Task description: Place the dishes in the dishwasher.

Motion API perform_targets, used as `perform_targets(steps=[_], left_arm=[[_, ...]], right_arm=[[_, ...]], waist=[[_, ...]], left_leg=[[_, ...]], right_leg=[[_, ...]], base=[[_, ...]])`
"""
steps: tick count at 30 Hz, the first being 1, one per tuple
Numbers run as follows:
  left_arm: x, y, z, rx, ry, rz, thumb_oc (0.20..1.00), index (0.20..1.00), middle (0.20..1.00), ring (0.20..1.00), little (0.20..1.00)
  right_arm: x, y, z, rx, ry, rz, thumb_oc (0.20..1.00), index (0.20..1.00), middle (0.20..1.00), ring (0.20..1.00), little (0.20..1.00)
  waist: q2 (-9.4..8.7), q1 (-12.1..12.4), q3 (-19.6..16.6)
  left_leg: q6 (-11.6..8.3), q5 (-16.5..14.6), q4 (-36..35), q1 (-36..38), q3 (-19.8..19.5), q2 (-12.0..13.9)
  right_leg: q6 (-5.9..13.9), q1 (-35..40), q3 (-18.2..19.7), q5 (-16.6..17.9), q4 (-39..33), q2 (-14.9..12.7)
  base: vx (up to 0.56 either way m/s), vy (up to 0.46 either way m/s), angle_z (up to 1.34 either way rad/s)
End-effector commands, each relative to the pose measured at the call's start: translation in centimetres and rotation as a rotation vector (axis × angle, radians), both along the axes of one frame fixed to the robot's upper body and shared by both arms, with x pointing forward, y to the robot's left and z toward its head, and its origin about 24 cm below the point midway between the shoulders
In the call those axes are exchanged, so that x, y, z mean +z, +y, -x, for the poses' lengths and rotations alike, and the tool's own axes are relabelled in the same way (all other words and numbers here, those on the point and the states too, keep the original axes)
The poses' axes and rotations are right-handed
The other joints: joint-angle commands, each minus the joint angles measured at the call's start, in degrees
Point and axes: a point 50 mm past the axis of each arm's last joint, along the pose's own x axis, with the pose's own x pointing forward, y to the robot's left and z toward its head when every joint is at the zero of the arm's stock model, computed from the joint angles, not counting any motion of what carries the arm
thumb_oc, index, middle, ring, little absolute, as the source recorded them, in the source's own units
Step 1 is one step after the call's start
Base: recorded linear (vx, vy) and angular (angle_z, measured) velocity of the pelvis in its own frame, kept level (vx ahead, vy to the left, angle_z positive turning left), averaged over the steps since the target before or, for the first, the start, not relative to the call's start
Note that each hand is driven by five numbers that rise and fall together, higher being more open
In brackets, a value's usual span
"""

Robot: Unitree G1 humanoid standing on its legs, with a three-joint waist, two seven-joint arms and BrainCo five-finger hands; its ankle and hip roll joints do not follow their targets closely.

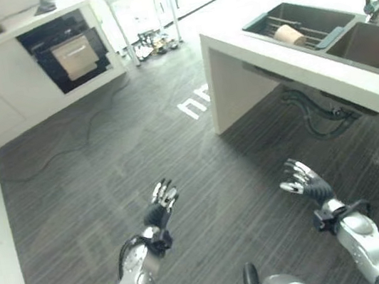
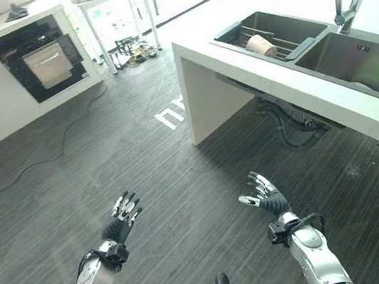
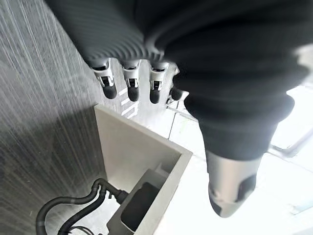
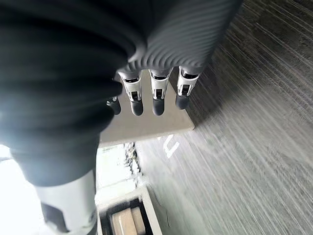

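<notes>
Over the dark floor: left hand (image 1: 162,202) and right hand (image 1: 304,180) are hanging in the air, fingers relaxed and spread, holding nothing.
Cup: a tan cup (image 2: 261,45) is lying on its side on the rack in the sink (image 2: 301,25), well apart from both hands.
Dishwasher: a dark open appliance (image 1: 66,49) is sitting across the room.
Risk: the cup, lying tilted on the rack, is likely rolling away if nudged off-centre.

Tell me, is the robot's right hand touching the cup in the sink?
Apart. In the right eye view the right hand hangs open over the dark floor, while the cup lies on the rack in the sink, far across the counter.
</notes>
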Motion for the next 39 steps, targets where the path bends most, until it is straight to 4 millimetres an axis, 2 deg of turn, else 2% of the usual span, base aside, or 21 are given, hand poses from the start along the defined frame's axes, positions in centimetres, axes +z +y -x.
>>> perform_targets(steps=[1, 3, 4, 5, 6, 8, 10, 13, 15, 16, 21, 22, 25, 29, 34, 36, 38, 39], left_arm=[[1.4, 1.8, 0.5, 0.032, -0.077, -0.047, 1.0, 1.0, 1.0, 1.0, 1.0], [1.4, 1.9, 0.6, 0.031, -0.074, -0.042, 1.0, 1.0, 1.0, 1.0, 1.0], [1.4, 1.9, 0.6, 0.031, -0.074, -0.042, 1.0, 1.0, 1.0, 1.0, 1.0], [1.4, 2.2, 0.8, 0.032, -0.07, -0.043, 1.0, 1.0, 1.0, 1.0, 1.0], [1.4, 2.4, 1.0, 0.034, -0.067, -0.046, 1.0, 1.0, 1.0, 1.0, 1.0], [1.1, 2.7, 1.4, 0.043, -0.059, -0.041, 1.0, 1.0, 1.0, 1.0, 1.0], [0.7, 2.6, 2.0, 0.058, -0.063, -0.03, 1.0, 1.0, 1.0, 1.0, 1.0], [0.6, 2.5, 2.3, 0.059, -0.069, -0.028, 1.0, 1.0, 1.0, 1.0, 1.0], [0.6, 2.6, 2.5, 0.075, -0.074, -0.01, 1.0, 1.0, 1.0, 1.0, 1.0], [1.2, 2.8, 2.0, 0.083, -0.097, -0.027, 1.0, 1.0, 1.0, 1.0, 1.0], [2.9, 3.8, 0.4, 0.083, -0.171, -0.098, 1.0, 1.0, 1.0, 1.0, 1.0], [4.6, 4.7, -0.3, 0.115, -0.248, -0.148, 1.0, 1.0, 1.0, 1.0, 1.0], [7.0, 5.8, -0.5, 0.171, -0.368, -0.214, 1.0, 1.0, 1.0, 1.0, 1.0], [12.5, 7.3, -0.1, 0.31, -0.627, -0.345, 1.0, 1.0, 1.0, 1.0, 1.0], [16.7, 6.9, 0.8, 0.416, -0.857, -0.398, 1.0, 1.0, 1.0, 1.0, 1.0], [18.3, 6.2, 1.2, 0.386, -0.966, -0.419, 1.0, 1.0, 1.0, 1.0, 1.0], [19.1, 5.7, 1.3, 0.343, -1.023, -0.425, 1.0, 1.0, 1.0, 1.0, 1.0], [19.9, 5.3, 1.5, 0.322, -1.074, -0.436, 1.0, 1.0, 1.0, 1.0, 1.0]], right_arm=[[1.7, -0.7, 0.0, 0.039, -0.083, 0.018, 1.0, 1.0, 1.0, 1.0, 1.0], [1.8, -0.9, 0.0, 0.032, -0.087, 0.021, 1.0, 1.0, 1.0, 1.0, 1.0], [1.8, -0.9, 0.0, 0.032, -0.087, 0.021, 1.0, 1.0, 1.0, 1.0, 1.0], [1.8, -0.8, -0.3, 0.028, -0.09, 0.011, 1.0, 1.0, 1.0, 1.0, 1.0], [1.9, -0.7, -0.4, 0.03, -0.092, 0.008, 1.0, 1.0, 1.0, 1.0, 1.0], [1.9, -0.6, -0.3, 0.037, -0.093, 0.007, 1.0, 1.0, 1.0, 1.0, 1.0], [2.1, -0.6, 0.1, 0.061, -0.104, 0.02, 1.0, 1.0, 1.0, 1.0, 1.0], [2.3, -0.7, 0.2, 0.066, -0.115, 0.025, 1.0, 1.0, 1.0, 1.0, 1.0], [2.8, -0.6, -0.1, 0.088, -0.132, 0.031, 1.0, 1.0, 1.0, 1.0, 1.0], [3.5, -0.3, -0.4, 0.113, -0.15, 0.03, 1.0, 1.0, 1.0, 1.0, 1.0], [4.7, 0.7, -0.6, 0.156, -0.205, -0.02, 1.0, 1.0, 1.0, 1.0, 1.0], [5.6, 1.4, -0.8, 0.195, -0.254, -0.072, 1.0, 1.0, 1.0, 1.0, 1.0], [6.6, 2.3, -0.9, 0.239, -0.311, -0.108, 1.0, 1.0, 1.0, 1.0, 1.0], [8.4, 3.0, -0.8, 0.301, -0.372, -0.152, 1.0, 1.0, 1.0, 1.0, 1.0], [9.7, 3.3, -0.4, 0.347, -0.422, -0.157, 1.0, 1.0, 1.0, 1.0, 1.0], [10.7, 3.0, -0.5, 0.341, -0.465, -0.171, 1.0, 1.0, 1.0, 1.0, 1.0], [11.5, 2.8, -0.5, 0.331, -0.503, -0.169, 1.0, 1.0, 1.0, 1.0, 1.0], [12.1, 2.7, -0.5, 0.333, -0.531, -0.181, 1.0, 1.0, 1.0, 1.0, 1.0]], waist=[[-3.63, -0.4, -3.0], [-4.24, 0.7, -2.0], [-4.24, 0.7, -2.0], [-4.55, 1.7, -1.3], [-4.33, 1.9, -1.2], [-3.44, 2.2, -1.1], [-1.56, 3.3, -0.9], [-1.16, 3.9, -0.8], [-1.26, 4.8, -0.7], [-1.16, 4.7, -0.9], [-1.96, 4.9, -2.0], [-2.21, 5.5, -2.4], [-2.62, 6.4, -2.8], [-3.37, 7.6, -3.2], [-4.14, 8.1, -3.4], [-4.55, 8.3, -3.5], [-4.51, 8.4, -3.4], [-4.25, 8.5, -3.1]], left_leg=[[2.77, 5.8, 1.7, -8.4, -2.3, -1.5], [4.31, 3.5, 3.7, -14.1, -2.6, -1.7], [4.31, 3.5, 3.7, -14.1, -2.6, -1.7], [5.06, 2.3, -3.6, -14.4, -0.8, -1.1], [4.94, 2.5, -9.4, -13.3, 0.1, -0.3], [4.22, 4.1, -21.8, -11.8, 0.1, 0.3], [2.1, 7.8, -41.2, -10.4, -2.1, 1.2], [1.73, 8.5, -42.1, -12.3, -2.3, 1.3], [2.23, 8.3, -41.7, -12.8, -3.8, 0.4], [2.67, 6.9, -41.9, -11.2, -3.4, 0.4], [5.04, 3.7, -42.1, -7.6, -3.0, -2.2], [5.93, 2.9, -42.1, -6.5, -3.9, -3.1], [7.03, 2.2, -42.1, -5.9, -4.8, -4.5], [8.67, 1.2, -42.1, -4.7, -5.4, -6.3], [9.5, 0.4, -42.1, -3.6, -7.4, -7.6], [9.92, 0.1, -42.1, -3.2, -8.4, -8.2], [10.34, -0.1, -42.1, -2.9, -8.4, -8.5], [10.54, -0.5, -42.1, -2.3, -8.0, -8.4]], right_leg=[[9.37, 2.6, 1.7, -0.6, -3.7, -6.7], [9.27, 3.9, 2.2, -1.0, -3.8, -6.5], [9.27, 3.9, 2.2, -1.0, -3.8, -6.5], [9.85, 5.2, 2.9, -2.1, -3.9, -6.2], [10.26, 5.6, 3.4, -2.7, -3.9, -5.8], [11.07, 6.4, 5.0, -3.8, -3.9, -5.2], [12.04, 8.9, 7.9, -6.4, -3.9, -4.2], [12.2, 10.6, 8.7, -7.6, -3.9, -4.0], [12.57, 11.9, 9.2, -8.4, -3.9, -4.9], [13.31, 12.3, 7.9, -8.3, -3.9, -6.6], [15.54, 13.2, 5.4, -8.6, -1.7, -9.6], [16.24, 12.4, 4.4, -8.9, 0.7, -10.8], [17.05, 11.6, 3.9, -8.1, 3.1, -11.8], [17.83, 8.8, 3.1, -5.8, 8.8, -12.9], [17.47, 6.5, 2.7, -3.9, 12.6, -13.1], [17.43, 6.0, 2.7, -3.0, 14.3, -12.9], [17.48, 5.1, 2.2, -1.8, 17.8, -12.8], [17.5, 3.9, 0.6, -1.2, 21.2, -13.0]], base=[[0.19, -0.231, -0.75], [0.13, -0.13, -0.6], [0.17, -0.026, -0.54], [0.2, 0.02, -0.6], [0.29, 0.071, -0.56], [0.27, 0.162, -1.02], [0.45, 0.317, -0.68], [0.26, 0.193, -0.34], [0.34, 0.321, -0.41], [0.35, 0.38, -0.99], [0.31, 0.304, -0.27], [0.33, 0.32, 0.65], [0.22, 0.238, 0.29], [0.14, 0.192, -0.01], [0.09, 0.11, 0.11], [0.06, 0.094, 0.16], [0.03, 0.101, 0.07], [0.02, 0.094, -0.01]])
